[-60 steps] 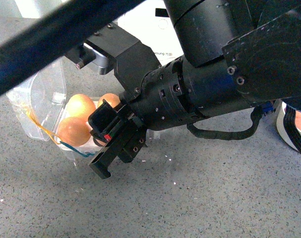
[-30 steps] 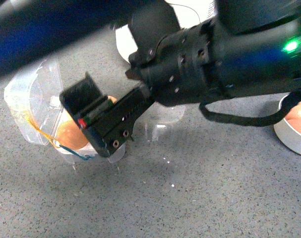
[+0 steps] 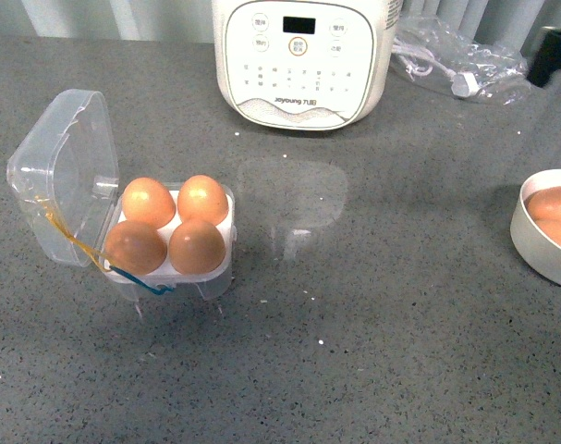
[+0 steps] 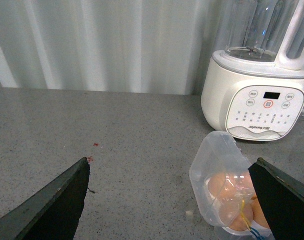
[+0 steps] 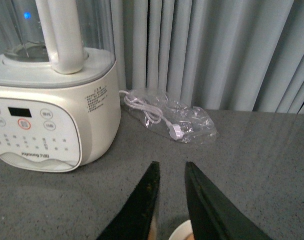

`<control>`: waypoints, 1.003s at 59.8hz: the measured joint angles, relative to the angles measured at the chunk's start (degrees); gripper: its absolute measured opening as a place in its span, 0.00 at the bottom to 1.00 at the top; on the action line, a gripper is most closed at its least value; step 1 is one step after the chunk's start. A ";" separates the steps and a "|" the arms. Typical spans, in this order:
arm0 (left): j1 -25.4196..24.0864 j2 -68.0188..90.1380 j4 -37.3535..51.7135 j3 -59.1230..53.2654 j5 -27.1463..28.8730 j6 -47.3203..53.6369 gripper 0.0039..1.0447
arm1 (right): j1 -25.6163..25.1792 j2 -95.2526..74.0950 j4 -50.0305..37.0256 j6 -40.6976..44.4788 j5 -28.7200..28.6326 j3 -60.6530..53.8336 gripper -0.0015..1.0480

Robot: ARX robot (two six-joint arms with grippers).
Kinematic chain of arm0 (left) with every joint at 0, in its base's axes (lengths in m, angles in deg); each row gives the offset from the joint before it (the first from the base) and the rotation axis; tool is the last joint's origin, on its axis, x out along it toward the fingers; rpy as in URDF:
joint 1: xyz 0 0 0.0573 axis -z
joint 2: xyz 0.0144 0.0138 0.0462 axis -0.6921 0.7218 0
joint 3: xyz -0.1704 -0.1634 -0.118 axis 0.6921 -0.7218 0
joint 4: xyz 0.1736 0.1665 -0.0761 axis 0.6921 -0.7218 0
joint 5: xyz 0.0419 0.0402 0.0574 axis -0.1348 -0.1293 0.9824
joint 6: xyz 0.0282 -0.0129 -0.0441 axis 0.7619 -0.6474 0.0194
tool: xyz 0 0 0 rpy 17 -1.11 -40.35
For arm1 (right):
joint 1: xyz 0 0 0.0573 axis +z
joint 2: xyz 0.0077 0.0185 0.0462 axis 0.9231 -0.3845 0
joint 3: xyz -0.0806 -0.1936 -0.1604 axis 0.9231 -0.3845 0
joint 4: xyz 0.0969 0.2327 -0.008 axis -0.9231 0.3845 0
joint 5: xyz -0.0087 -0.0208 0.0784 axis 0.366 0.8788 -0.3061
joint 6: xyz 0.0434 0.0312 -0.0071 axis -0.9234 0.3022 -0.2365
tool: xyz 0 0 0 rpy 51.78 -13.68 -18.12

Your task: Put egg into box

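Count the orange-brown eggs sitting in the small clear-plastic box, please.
4. In the clear-plastic box, one orange-brown egg fills each cell: back left, back right, front left, front right. None of its cells is hidden.

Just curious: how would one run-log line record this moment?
small clear-plastic egg box: lid open, four brown eggs seated | left fingers: open | right fingers: nearly closed, empty

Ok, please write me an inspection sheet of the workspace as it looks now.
Surface: grey speckled table, small white crumbs.
Job's things: box lid open, all four cells hold brown eggs.
Clutter: white bowl with more eggs; white blender.
Grippers: left gripper jaws wide apart, empty; right gripper jaws nearly together, nothing seen between them.
Cables: white plug cord in clear bag.
Surroundings: grey curtain.
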 joint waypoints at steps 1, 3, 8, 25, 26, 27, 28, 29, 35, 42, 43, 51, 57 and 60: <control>0.00 0.00 0.00 0.00 0.00 0.00 0.94 | -0.28 0.50 0.20 0.00 -0.35 -0.39 0.16; 0.00 0.00 0.00 0.00 0.02 -0.02 0.94 | -1.16 2.03 0.81 0.00 -1.36 -1.44 0.11; 0.00 0.00 0.00 0.00 0.07 0.00 0.94 | -3.34 6.47 2.67 -0.04 -3.89 -3.87 0.03; 0.00 0.00 0.00 0.00 0.04 -0.02 0.94 | -10.45 22.51 12.59 -0.13 -10.45 -9.68 0.03; 0.00 0.00 0.00 0.00 0.02 -0.02 0.94 | -10.78 23.43 13.29 -0.13 -10.88 -9.88 0.03; 0.00 0.00 0.00 0.00 0.02 0.00 0.94 | -11.13 24.41 14.08 -0.13 -11.21 -10.10 0.03; 0.00 0.00 0.00 0.00 0.02 -0.02 0.94 | -11.47 25.40 14.84 -0.13 -11.56 -10.32 0.03; 0.00 0.00 0.00 0.00 0.02 0.00 0.94 | -11.80 26.38 15.63 -0.13 -11.80 -10.56 0.03; 0.00 0.00 0.00 0.00 0.02 -0.02 0.94 | -13.20 30.80 19.19 -0.13 -12.96 -11.45 0.03; 0.00 0.00 0.00 0.00 0.02 0.00 0.94 | -14.73 36.50 24.02 -0.15 -14.58 -12.24 0.03; 0.00 0.00 0.00 0.00 0.02 0.00 0.94 | -14.97 37.42 24.79 -0.15 -14.78 -12.33 0.03; 0.00 0.00 0.00 0.00 0.00 -0.02 0.94 | -19.96 43.30 29.99 -0.13 -20.11 -12.72 0.03; 0.00 0.00 0.00 0.00 0.04 0.00 0.94 | -20.74 47.60 33.83 -0.15 -20.22 -12.83 0.03; 0.00 0.00 0.00 0.00 0.02 0.00 0.94 | -20.74 49.40 35.52 -0.15 -20.33 -12.83 0.03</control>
